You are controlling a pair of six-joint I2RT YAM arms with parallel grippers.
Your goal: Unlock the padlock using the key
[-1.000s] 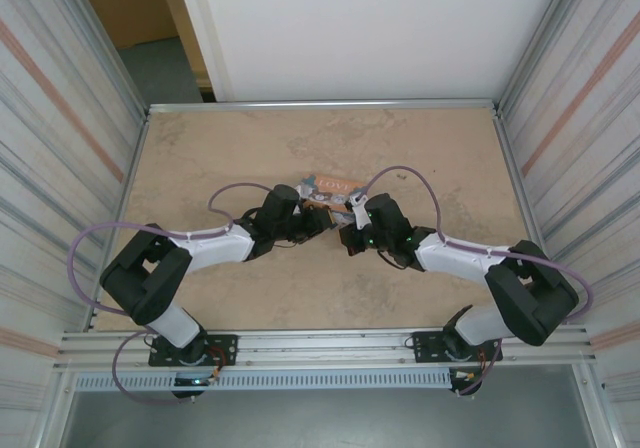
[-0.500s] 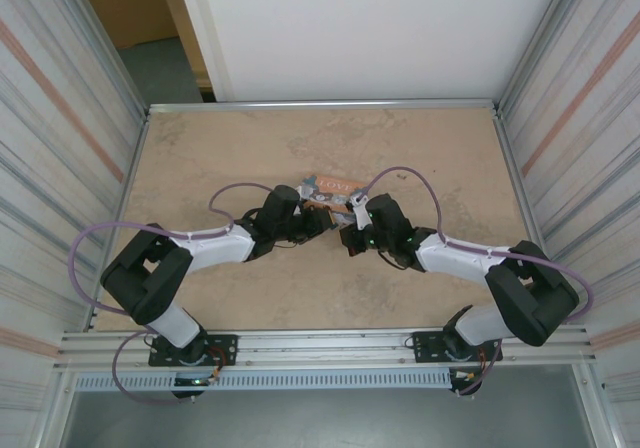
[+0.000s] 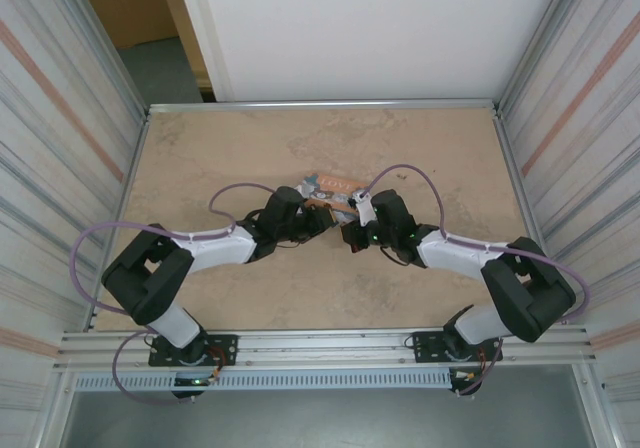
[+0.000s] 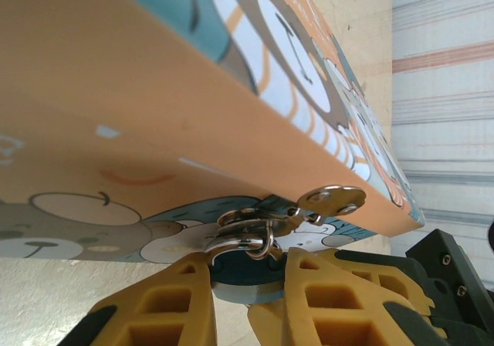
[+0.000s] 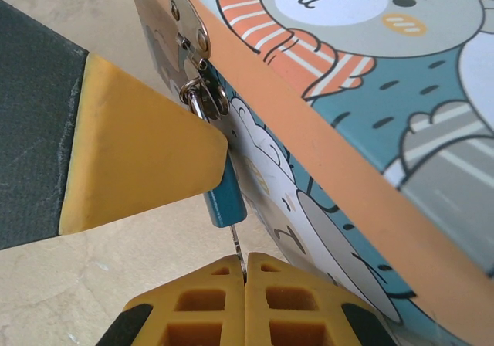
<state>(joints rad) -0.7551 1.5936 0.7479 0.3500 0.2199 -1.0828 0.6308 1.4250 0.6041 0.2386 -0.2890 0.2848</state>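
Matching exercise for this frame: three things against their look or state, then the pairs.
Things:
1. padlock
2. key
3. box

States:
A. thin and silvery, pinched by the right gripper
B. cartoon bears, orange edge
C. blue body, clamped by the left gripper

Pairs: 1-C, 2-A, 3-B.

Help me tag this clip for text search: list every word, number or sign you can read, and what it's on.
Colourful rectangular cartoon-animal box: pale lettering on its lid, seen from above, small, looks like "LOVE".
Small blue padlock with silvery shackle: no marking readable.
No other text legible.
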